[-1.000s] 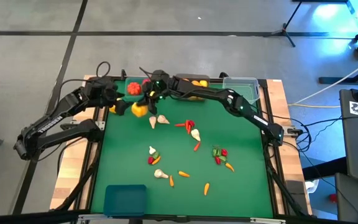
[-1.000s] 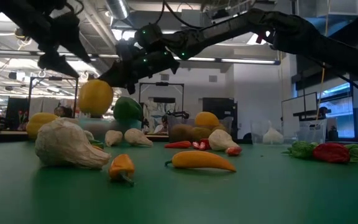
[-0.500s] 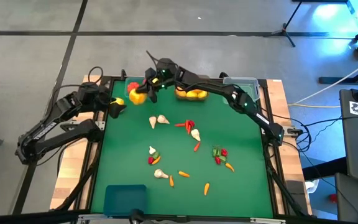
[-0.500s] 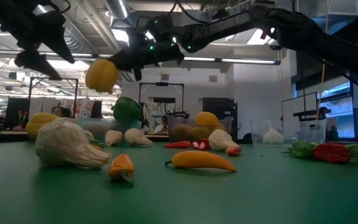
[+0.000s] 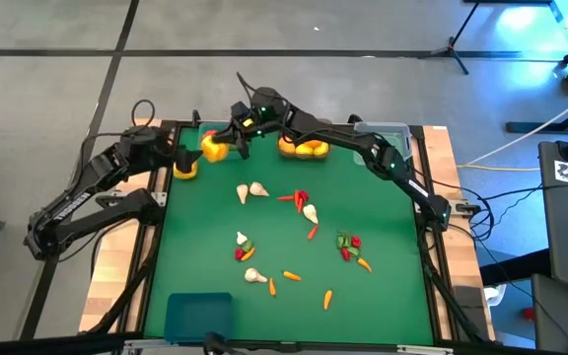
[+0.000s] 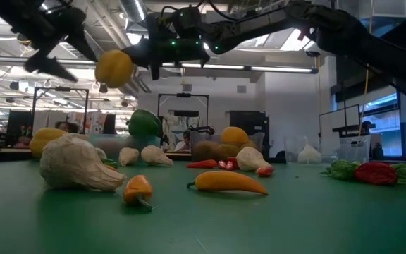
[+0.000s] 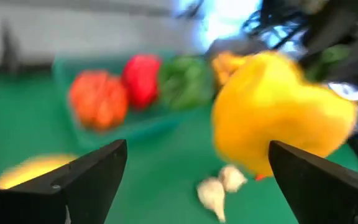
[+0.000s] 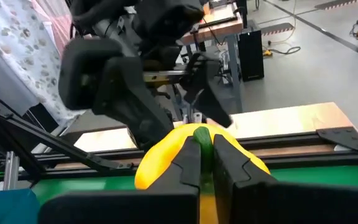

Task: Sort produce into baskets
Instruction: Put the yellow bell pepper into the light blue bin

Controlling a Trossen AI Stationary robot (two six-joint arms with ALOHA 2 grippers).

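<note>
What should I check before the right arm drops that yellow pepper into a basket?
1. Grip: the right gripper is shut on the yellow pepper, fingers pinching its green stem. Ok.
2. Clearance: the pepper hangs well above the mat in the low view. Ok.
3. Target: the teal basket already holds red and green peppers, with room left. Ok.
4. Other arm: the left gripper is open, close beside the pepper. Not ok.
5. Pepper directly over the basket: cannot tell.
</note>
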